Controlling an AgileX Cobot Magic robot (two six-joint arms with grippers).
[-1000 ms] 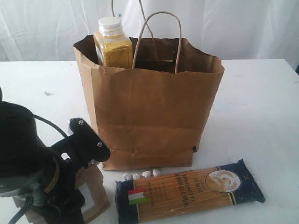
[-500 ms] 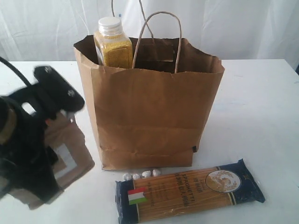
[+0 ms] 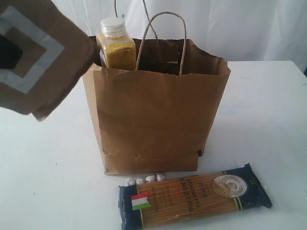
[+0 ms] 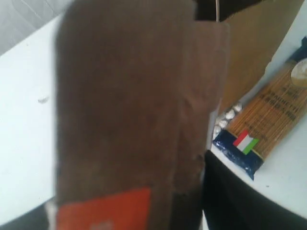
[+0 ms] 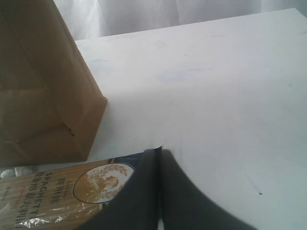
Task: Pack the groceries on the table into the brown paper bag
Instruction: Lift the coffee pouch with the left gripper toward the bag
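Observation:
The kraft pouch (image 3: 43, 52) hangs high at the left, level with the top edge of the brown paper bag (image 3: 153, 115) and close to it. In the left wrist view the pouch (image 4: 129, 110) with its orange strip fills the frame, and my left gripper (image 4: 139, 206) holds it, with one black finger (image 4: 235, 196) showing. The yellow-grain bottle (image 3: 116, 48) stands inside the bag at its left. The spaghetti packet (image 3: 192, 194) lies flat in front of the bag. My right gripper (image 5: 159, 153) is shut and empty short of the packet.
Several small white lumps (image 3: 145, 179) lie at the bag's foot beside the packet. The white table (image 3: 268, 110) stretches to the right of the bag, with a white curtain behind. The bag's cord handles (image 3: 160, 38) stand up above its opening.
My left arm has risen from the table's front left up to the bag's top edge, carrying the kraft pouch. Bag, bottle and spaghetti packet have not moved.

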